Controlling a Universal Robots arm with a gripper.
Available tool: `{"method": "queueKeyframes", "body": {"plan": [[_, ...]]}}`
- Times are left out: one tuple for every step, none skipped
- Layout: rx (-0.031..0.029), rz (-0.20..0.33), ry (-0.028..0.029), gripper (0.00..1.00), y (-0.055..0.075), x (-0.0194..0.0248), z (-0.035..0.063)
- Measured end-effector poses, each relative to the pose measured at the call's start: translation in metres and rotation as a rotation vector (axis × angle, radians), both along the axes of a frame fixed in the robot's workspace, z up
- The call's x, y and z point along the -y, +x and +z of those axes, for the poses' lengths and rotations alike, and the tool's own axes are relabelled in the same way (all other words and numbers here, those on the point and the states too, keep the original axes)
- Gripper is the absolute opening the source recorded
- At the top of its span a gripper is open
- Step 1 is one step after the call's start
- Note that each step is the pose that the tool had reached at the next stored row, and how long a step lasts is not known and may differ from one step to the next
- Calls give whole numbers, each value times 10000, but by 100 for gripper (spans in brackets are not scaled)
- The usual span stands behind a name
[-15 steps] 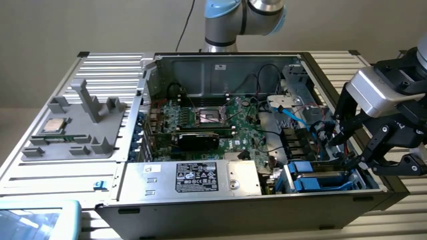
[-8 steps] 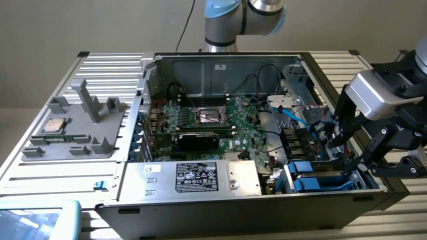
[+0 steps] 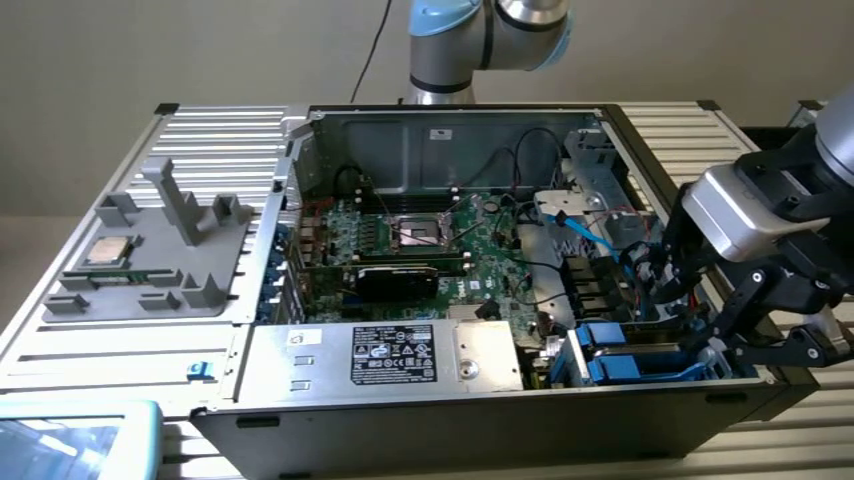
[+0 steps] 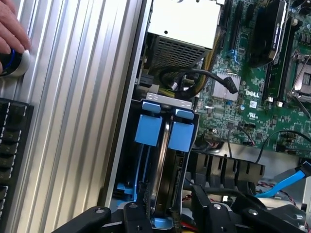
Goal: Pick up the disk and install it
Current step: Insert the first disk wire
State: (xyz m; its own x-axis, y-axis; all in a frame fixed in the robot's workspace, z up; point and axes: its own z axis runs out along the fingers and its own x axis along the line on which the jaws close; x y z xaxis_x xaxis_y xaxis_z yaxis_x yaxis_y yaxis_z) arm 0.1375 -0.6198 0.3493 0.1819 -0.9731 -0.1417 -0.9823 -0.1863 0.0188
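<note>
Exterior view is showing a ribbed aluminium table [image 3: 120, 350] carrying an open computer case [image 3: 454, 430], with the robot arm [image 3: 481, 40] rising behind it and reaching round to the exterior view's right; inside the case a green motherboard [image 3: 441, 250] is lying flat, a black expansion card [image 3: 394, 280] is standing on it, and a large silver box with a black label [image 3: 400, 355] is sitting along the near wall; a grey moulded tray [image 3: 147, 250] is resting on the table at the exterior view's left, holding a small square silver processor chip [image 3: 107, 250]; the gripper [image 3: 741, 350] is hanging at the case's near corner on the exterior view's right, just over the drive bay, its jaws standing wide apart; the disk [image 3: 627, 355] is sitting on edge inside that bay, its blue carrier showing beside a second blue carrier [image 3: 597, 338]; a blue cable [image 3: 587, 235] is curving above the bay; wrist view is looking down on the gripper [image 4: 170, 208] with its black fingers [image 4: 138, 213] straddling the bay, the disk [image 4: 177, 141] standing upright between them, and whether the pads are touching it I cannot tell; a person's hand [image 4: 12, 29] is resting on a round blue-and-white object [image 4: 12, 63] on the table.
</note>
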Motion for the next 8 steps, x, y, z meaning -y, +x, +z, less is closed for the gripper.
{"method": "queueKeyframes", "body": {"plan": [[0, 59, 3, 47, 5, 0, -7], [0, 151, 5, 47, 7, -1, -9], [0, 254, 10, 47, 7, -1, -10], [0, 359, 23, 47, 8, -1, -11], [1, 459, 40, 47, 10, -2, -13], [0, 550, 51, 47, 10, -3, -13], [0, 632, 58, 47, 11, -4, -14], [1, 687, 66, 47, 16, -7, -15]]}}
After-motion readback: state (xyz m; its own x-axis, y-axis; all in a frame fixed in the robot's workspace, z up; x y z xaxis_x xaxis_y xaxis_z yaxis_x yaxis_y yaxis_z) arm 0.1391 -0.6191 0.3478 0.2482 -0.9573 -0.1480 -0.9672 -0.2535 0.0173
